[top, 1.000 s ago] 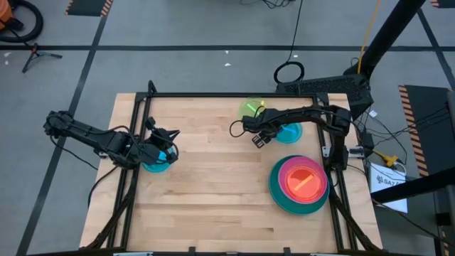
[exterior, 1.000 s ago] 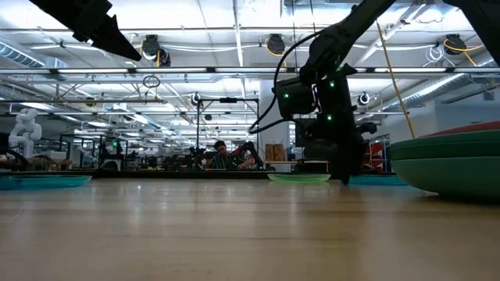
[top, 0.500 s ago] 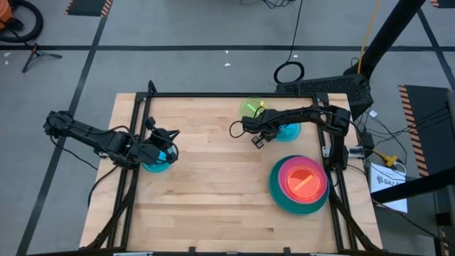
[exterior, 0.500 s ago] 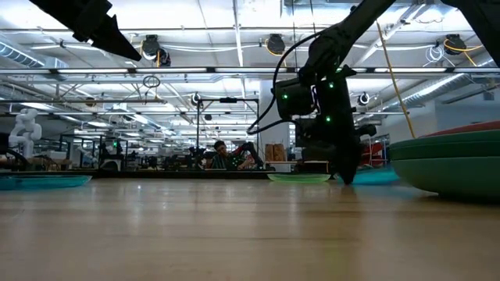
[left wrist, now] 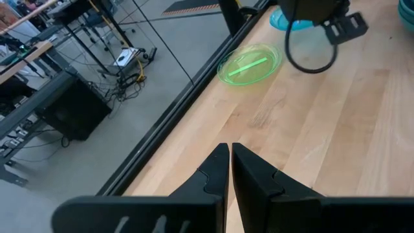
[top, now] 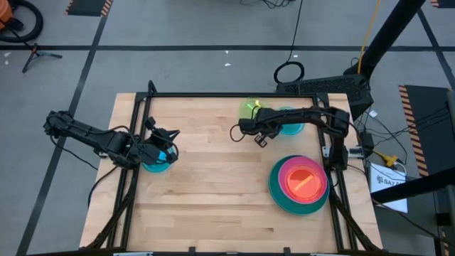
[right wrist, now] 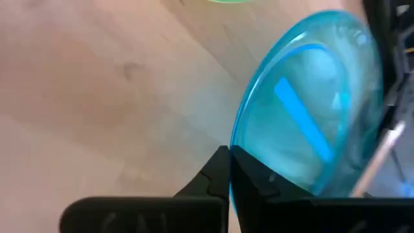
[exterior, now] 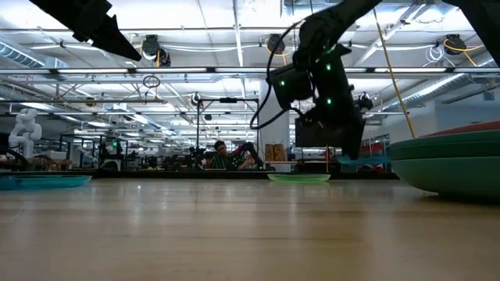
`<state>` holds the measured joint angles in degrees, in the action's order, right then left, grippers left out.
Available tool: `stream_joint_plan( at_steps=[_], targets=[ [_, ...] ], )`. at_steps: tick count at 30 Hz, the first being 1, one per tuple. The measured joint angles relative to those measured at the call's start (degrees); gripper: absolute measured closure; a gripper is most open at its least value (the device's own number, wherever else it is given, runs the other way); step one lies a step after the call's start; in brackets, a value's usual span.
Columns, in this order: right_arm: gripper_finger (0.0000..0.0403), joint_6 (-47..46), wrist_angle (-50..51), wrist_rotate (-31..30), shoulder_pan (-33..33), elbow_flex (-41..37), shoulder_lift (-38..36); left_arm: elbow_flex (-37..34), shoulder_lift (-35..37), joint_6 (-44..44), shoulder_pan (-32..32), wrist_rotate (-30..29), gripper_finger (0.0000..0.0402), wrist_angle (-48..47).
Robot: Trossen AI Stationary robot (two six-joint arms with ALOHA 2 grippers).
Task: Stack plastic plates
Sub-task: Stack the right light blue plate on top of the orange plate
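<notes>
My right claw (right wrist: 229,169) is closed on the rim of a light blue plate (right wrist: 310,123), held tilted and clear of the wooden surface (top: 213,185); in the high view that plate (top: 288,121) lies beside the lime plate (top: 250,109), on the side nearer my right arm's base; the stack of teal, magenta, pink and orange plates (top: 301,183) sits well apart from the lime plate, nearer the surface's front right corner; my left claw (left wrist: 230,169), fingers shut together, rests above another light blue plate (top: 158,162), far across the surface from the lime plate.
</notes>
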<state>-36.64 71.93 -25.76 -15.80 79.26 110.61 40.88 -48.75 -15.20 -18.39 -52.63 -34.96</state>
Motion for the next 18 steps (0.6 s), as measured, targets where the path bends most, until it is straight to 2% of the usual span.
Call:
stream_joint_plan(
  at_steps=[9,11,15,18],
  targets=[
    [0.0402,-2.75,17.14,-2.17,7.13,9.36,-0.04,0.0,0.02,-0.33,0.0,-0.01,0.0376,0.02],
    [0.0402,-3.36,18.11,-0.5,9.2,10.8,-0.39,0.0,0.0,-0.41,0.0,0.01,0.0376,0.02],
    [0.0402,-3.18,16.65,7.7,13.3,11.55,-3.8,0.0,0.0,-0.81,0.0,0.01,0.0376,0.04],
    [0.0402,-5.91,18.0,11.59,16.57,11.82,-6.39,0.0,0.02,-1.04,0.0,0.01,0.0376,0.1]
  ],
)
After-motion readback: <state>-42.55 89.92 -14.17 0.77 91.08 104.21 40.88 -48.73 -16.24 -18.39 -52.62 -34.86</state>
